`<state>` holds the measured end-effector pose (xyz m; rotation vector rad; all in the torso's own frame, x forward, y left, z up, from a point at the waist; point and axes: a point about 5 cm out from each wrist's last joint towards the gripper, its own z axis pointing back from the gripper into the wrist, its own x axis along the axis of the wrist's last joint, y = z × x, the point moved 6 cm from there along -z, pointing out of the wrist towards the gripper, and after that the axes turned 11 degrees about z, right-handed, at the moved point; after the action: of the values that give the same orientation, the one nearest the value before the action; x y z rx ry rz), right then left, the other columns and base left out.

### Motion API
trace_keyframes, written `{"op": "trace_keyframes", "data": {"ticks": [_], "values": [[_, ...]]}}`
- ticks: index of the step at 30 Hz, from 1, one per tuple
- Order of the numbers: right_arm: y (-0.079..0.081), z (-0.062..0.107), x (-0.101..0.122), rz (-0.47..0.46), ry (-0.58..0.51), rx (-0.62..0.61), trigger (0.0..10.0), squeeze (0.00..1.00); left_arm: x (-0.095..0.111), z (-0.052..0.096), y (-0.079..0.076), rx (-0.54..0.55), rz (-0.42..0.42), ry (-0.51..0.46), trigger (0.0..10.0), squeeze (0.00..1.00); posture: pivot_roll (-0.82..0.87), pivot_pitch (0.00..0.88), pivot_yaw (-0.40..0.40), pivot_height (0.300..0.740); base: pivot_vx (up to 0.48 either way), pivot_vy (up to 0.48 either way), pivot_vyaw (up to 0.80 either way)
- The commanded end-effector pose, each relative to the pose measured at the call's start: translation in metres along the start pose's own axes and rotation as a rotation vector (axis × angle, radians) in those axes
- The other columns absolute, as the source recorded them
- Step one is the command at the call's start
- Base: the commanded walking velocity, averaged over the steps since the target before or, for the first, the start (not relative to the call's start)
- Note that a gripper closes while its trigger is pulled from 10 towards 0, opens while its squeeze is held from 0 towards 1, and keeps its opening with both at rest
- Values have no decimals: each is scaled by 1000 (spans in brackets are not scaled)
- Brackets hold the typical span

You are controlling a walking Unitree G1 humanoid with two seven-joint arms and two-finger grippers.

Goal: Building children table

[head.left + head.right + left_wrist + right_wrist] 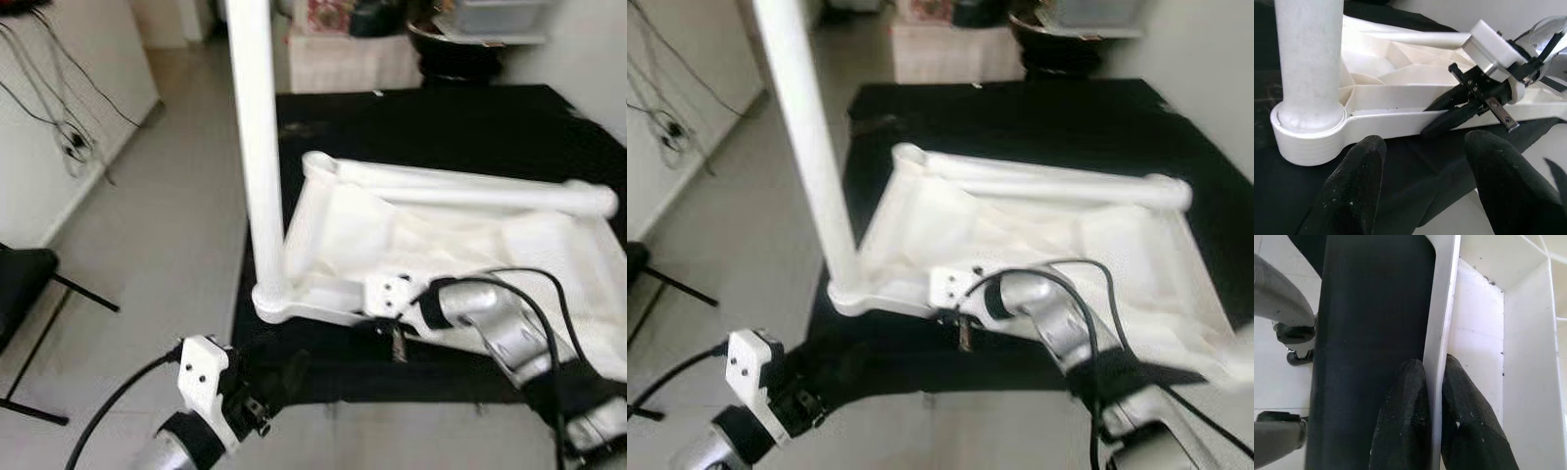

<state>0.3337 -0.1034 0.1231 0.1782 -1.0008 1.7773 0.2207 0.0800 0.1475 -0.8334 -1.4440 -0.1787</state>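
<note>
Right wrist view: right gripper (pixel 1432 404) fingers pinching near rim of upturned white table frame (pixel 411 235) on black mat (pixel 470 127), one leg (pixel 257 147) upright; left gripper (pixel 1422 183) fingers spread, just beside.

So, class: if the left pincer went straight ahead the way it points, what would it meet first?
Most likely the near edge of the white table frame, by the leg socket; the left pincer is open, depth uncertain.
</note>
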Motion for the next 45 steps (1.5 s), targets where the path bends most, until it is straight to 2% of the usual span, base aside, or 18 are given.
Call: {"op": "trace_keyframes", "data": {"ticks": [1, 6, 8, 11, 16, 18, 19, 20, 21, 24, 25, 26, 27, 30, 32, 37, 42, 45], "values": [[-30, 7, 41, 221, -105, -86, 0, 0, -4, 2, 1, 15, 15, 13, 10000, 0, 51, 103, -9, 740, 0, 0, 0], [-44, 8, 38, 298, -86, -78, 0, 0, -3, 5, -2, 25, 20, 9, 10000, 0, 64, 123, -15, 740, 0, 0, 0], [-52, 10, 29, 360, -31, -74, 0, 0, -2, 8, -5, 26, 25, 9, 10000, 0, 66, 136, -17, 740, 0, 0, 0], [-55, 11, 25, 377, -10, -73, 0, 0, -2, 8, -6, 25, 27, 10, 10000, 0, 67, 138, -17, 740, 0, 0, 0], [-72, 24, -8, 491, 183, -46, 0, 0, -3, 10, -11, 19, 39, 17, 10000, 0, 78, 151, -22, 740, 0, 0, 0], [-74, 29, -17, 493, 235, -24, 0, 0, -3, 10, -12, 19, 41, 18, 10000, 0, 78, 153, -24, 740, 0, 0, 0], [-78, 35, -25, 494, 289, -25, 4000, 0, -3, 11, -13, 19, 42, 18, 10000, 0, 77, 152, -25, 740, 0, 0, 0], [-78, 35, -25, 494, 289, -25, 4000, 0, -3, 11, -13, 19, 42, 18, 10000, 0, 77, 152, -25, 740, 0, 0, 0], [-83, 42, -35, 479, 352, -32, 10000, 0, -3, 11, -13, 20, 44, 18, 10000, 0, 77, 152, -26, 740, 0, 0, 0], [-91, 57, -53, 466, 472, -51, 10000, 0, -3, 11, -14, 21, 46, 17, 10000, 0, 77, 154, -25, 740, 0, 0, 0], [-93, 65, -63, 444, 531, -56, 10000, 612, -3, 11, -14, 21, 48, 17, 10000, 0, 76, 154, -24, 740, 0, 0, 0], [-93, 65, -63, 444, 531, -56, 10000, 612, -3, 11, -14, 21, 48, 17, 10000, 0, 76, 154, -24, 740, 0, 0, 0], [-94, 75, -72, 428, 585, -60, 10000, 1000, -3, 10, -14, 20, 48, 16, 10000, 0, 74, 152, -22, 740, 0, 0, 0], [-88, 90, -86, 388, 640, -28, 10000, 1000, -3, 9, -13, 19, 49, 17, 10000, 0, 72, 148, -21, 740, 0, 0, 0], [-73, 97, -89, 321, 591, 40, 10000, 1000, -3, 9, -12, 19, 49, 17, 10000, 0, 69, 147, -17, 740, 0, 0, 0], [-55, 108, -86, 245, 493, 112, 10000, 1000, -3, 8, -11, 18, 50, 17, 10000, 0, 57, 141, -9, 740, 0, 0, 0], [-54, 114, -69, 165, 354, 99, 10000, 1000, -3, 7, -10, 15, 50, 19, 10000, 0, 52, 132, -5, 740, 0, 0, 0], [-57, 103, -16, 61, -9, -7, 10000, 1000, -1, 6, 1, 66, 68, 6, 10000, 0, 42, 121, -2, 740, 0, 0, 0]]}}
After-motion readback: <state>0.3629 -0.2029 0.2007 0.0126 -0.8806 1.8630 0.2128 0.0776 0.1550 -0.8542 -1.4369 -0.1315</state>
